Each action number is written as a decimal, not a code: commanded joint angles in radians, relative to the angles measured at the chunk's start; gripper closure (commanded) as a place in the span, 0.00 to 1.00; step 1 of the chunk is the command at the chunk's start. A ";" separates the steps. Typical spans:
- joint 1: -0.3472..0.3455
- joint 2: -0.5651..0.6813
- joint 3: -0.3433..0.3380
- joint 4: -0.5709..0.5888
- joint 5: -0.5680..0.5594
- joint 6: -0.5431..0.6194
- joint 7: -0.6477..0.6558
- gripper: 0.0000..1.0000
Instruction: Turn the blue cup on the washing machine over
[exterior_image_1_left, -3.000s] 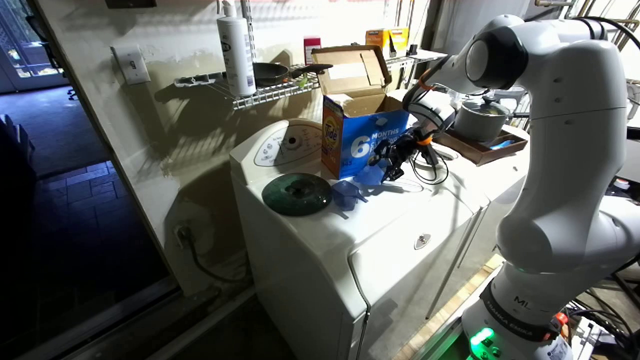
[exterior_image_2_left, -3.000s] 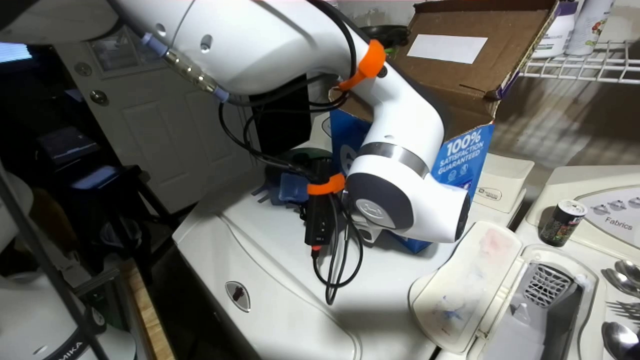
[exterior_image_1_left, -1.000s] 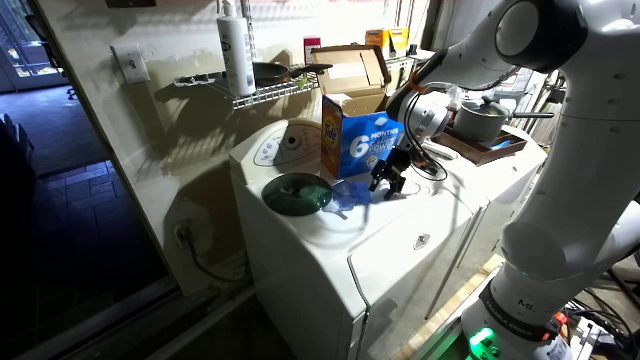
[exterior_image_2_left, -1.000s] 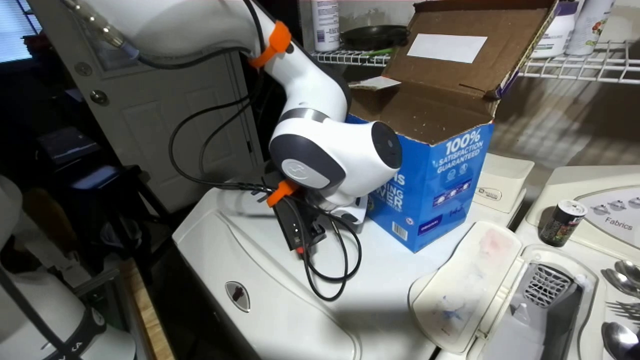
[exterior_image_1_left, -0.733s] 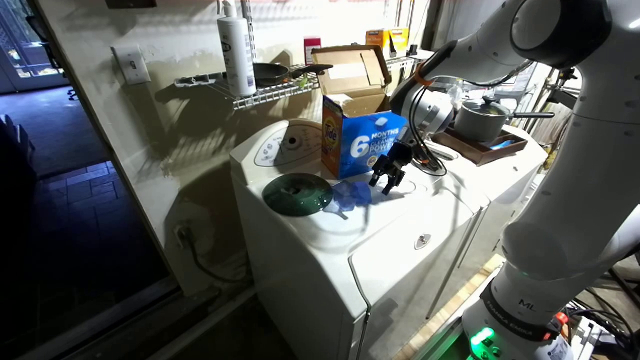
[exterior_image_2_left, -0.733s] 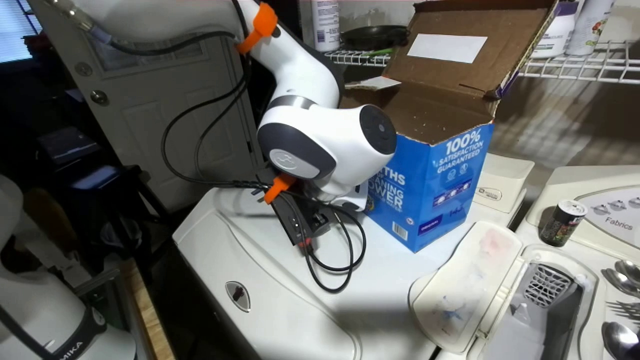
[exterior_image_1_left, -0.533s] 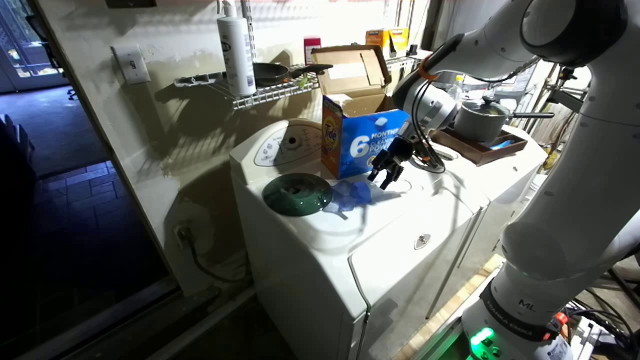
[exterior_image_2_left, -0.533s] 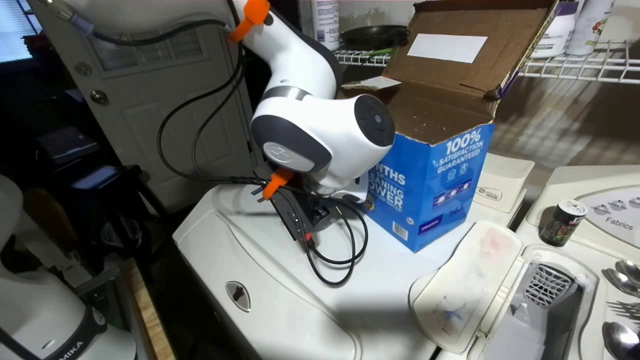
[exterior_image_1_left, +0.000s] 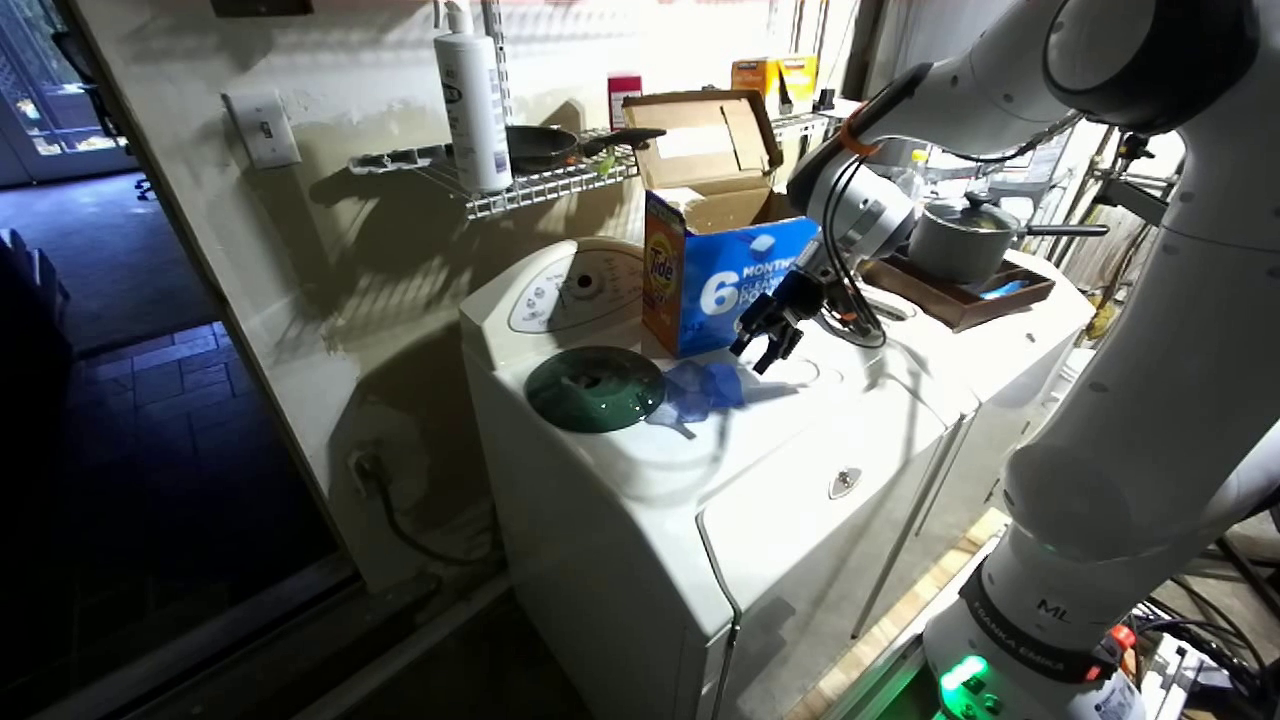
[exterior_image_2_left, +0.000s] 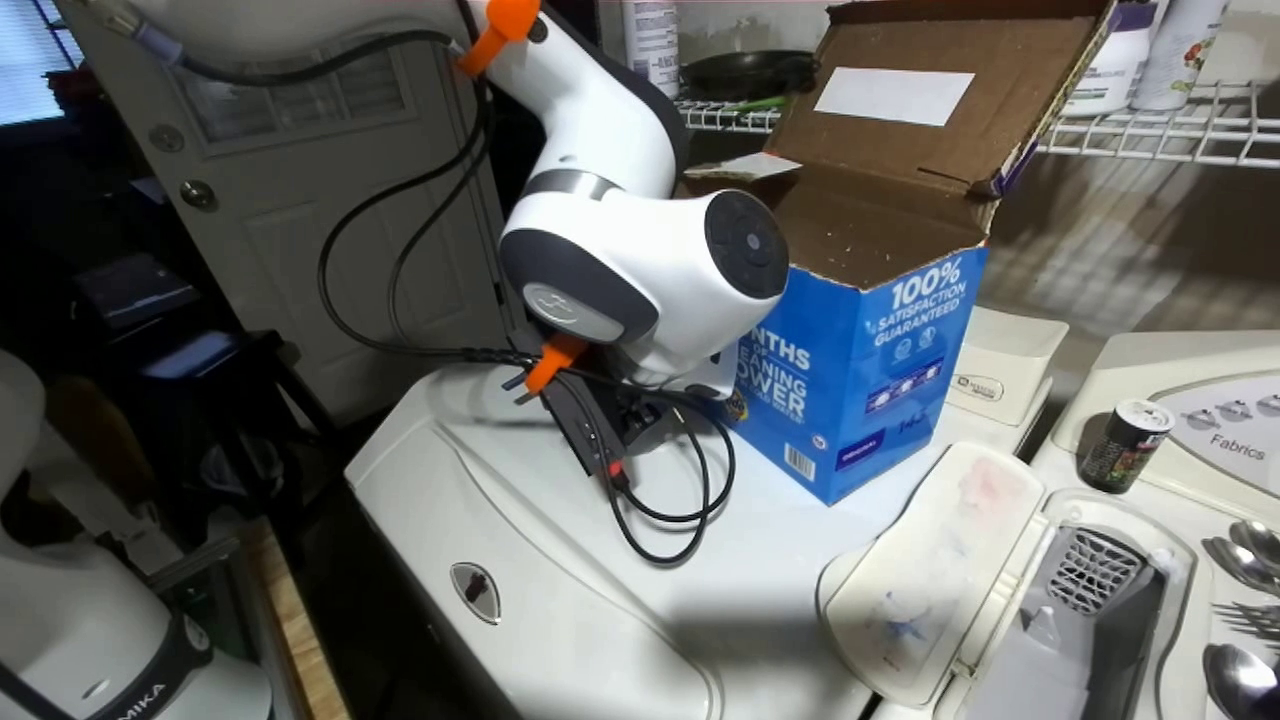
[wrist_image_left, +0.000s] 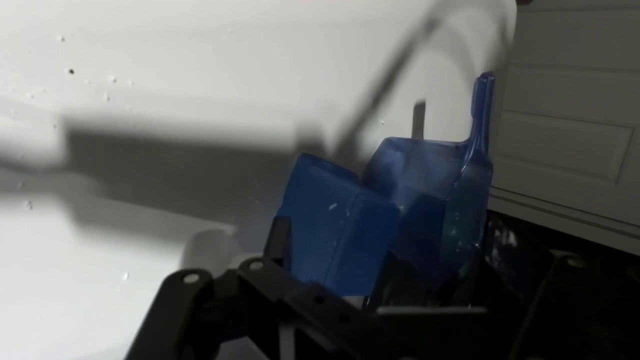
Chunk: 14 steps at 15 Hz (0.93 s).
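Hovering above the washing machine (exterior_image_1_left: 770, 445), my gripper (exterior_image_1_left: 750, 360) has its two black fingers (wrist_image_left: 278, 242) spread, a clear gap between the tips; whether that is their full stretch I cannot tell. In an exterior view only white surface shows through the gap, so I have hold of nothing, and the tips look clear of everything below.

Just beyond the fingers lies the blue cup (wrist_image_left: 340, 225), on the machine's top; in an exterior view it is near the tips, between seven and eight o'clock from them. I cannot make out which way its mouth faces. On the wrist feed it overlaps a blue plastic scoop (wrist_image_left: 430, 190) at two o'clock, whose handle points to one o'clock; whether the two touch I cannot tell.

Past the scoop, at nine o'clock from the cup in an exterior view, lies a dark green round disc (exterior_image_1_left: 595, 395). Farther back, a Tide detergent box (exterior_image_1_left: 710, 265) stands at eleven o'clock from my gripper, flap raised, and a lidded saucepan (exterior_image_1_left: 958, 248) sits in a brown tray (exterior_image_1_left: 925, 300) at two o'clock. Farthest, toward ten o'clock, a wire shelf (exterior_image_1_left: 520, 200) carries a white pump bottle (exterior_image_1_left: 472, 115) and a frying pan (exterior_image_1_left: 540, 148).
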<state>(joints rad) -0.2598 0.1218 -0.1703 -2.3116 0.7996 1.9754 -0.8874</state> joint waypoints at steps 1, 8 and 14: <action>0.009 0.031 -0.003 0.023 0.034 0.014 0.006 0.00; 0.018 0.077 0.007 0.046 0.048 0.075 0.046 0.00; 0.023 0.106 0.021 0.079 0.048 0.057 0.083 0.00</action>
<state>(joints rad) -0.2448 0.2012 -0.1571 -2.2676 0.8256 2.0374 -0.8384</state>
